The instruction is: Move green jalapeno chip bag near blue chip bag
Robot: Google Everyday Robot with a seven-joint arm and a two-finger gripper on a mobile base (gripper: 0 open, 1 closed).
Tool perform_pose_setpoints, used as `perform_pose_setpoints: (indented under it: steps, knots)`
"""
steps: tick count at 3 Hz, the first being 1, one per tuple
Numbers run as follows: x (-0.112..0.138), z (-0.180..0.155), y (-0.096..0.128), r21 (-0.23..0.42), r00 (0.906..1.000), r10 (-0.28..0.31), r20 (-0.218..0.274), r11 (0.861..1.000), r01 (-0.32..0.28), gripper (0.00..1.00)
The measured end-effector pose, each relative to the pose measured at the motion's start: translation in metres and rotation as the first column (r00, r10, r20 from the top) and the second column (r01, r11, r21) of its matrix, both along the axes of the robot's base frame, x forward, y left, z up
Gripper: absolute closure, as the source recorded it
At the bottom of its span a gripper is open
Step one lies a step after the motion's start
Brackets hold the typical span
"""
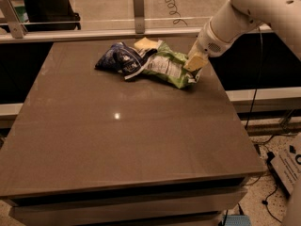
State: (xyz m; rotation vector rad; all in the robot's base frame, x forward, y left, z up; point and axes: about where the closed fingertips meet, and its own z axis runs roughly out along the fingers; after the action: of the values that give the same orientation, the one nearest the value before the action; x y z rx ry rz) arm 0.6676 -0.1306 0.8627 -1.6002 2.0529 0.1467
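Observation:
The green jalapeno chip bag (165, 67) lies on the brown table (127, 140) at the back, its white nutrition panel facing up. Its left end touches the dark blue chip bag (116, 58), which lies crumpled just to its left. My gripper (194, 65) comes down from the white arm at the upper right and is opening at the right end of the green bag, low over the table.
A small pale yellow packet (146, 44) lies behind the two bags, touching them. A rail with metal posts (138, 4) runs along the table's far edge. Cables and a white box (289, 166) lie on the floor at the right.

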Motion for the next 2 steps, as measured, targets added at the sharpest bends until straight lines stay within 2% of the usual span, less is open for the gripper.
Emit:
perform_pose_setpoints:
  steps: [1,2]
  knots:
    - [-0.004,0.006,0.008,0.017,0.9998,0.019,-0.009,1.0,-0.018,0.13]
    - [-0.011,0.018,0.019,0.054,0.9987,0.049,-0.015,0.997,-0.048,0.0]
